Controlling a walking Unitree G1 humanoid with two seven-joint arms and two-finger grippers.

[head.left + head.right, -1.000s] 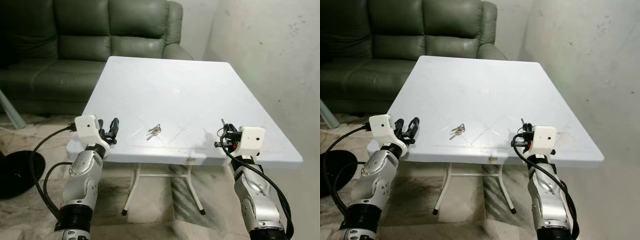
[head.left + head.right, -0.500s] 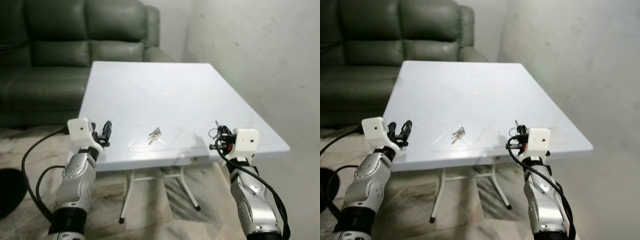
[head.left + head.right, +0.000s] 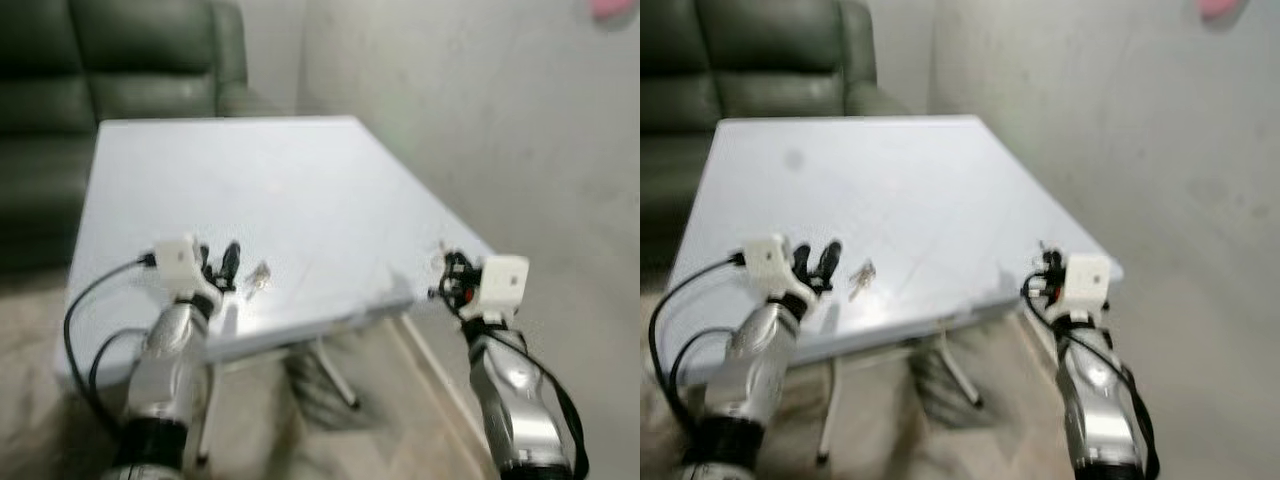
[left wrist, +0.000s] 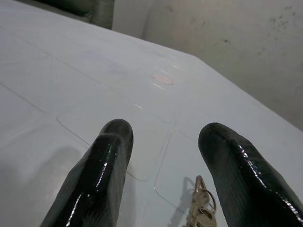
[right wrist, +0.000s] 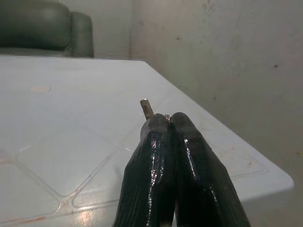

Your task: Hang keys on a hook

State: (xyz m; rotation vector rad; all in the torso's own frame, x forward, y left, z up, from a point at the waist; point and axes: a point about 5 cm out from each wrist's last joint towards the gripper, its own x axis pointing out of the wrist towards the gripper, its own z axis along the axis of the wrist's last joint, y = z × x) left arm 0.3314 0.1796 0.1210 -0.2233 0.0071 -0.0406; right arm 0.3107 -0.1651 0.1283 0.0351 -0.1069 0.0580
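1. Head views are motion-blurred; fine detail is soft.
2. Worktop: white, square, moulded panel lines, on thin white legs. Faint pinkish spot on the surface, well beyond the keys in the left wrist view.
3. Keys: small bunch lying flat on the worktop, near its front edge and closer to the front-left corner than the front-right one. In the left wrist view the ring and blades sit lower than the left hand's fingertips.
4. Left hand: over the front edge near the front-left corner, just left of the keys. Fingers are apart with a clear gap, nothing between them, not touching the keys.
5. Right hand: at the worktop's front-right corner, well apart from the keys on the worktop. Fingers are pressed together, and a small metal tip pokes out from between them. That piece is the end of a key.
6. Dark green sofa behind the worktop's far edge.
7. Grey plaster wall along the worktop's right side. Pink object high on the wall, blurred and cut by the frame, shape unreadable.
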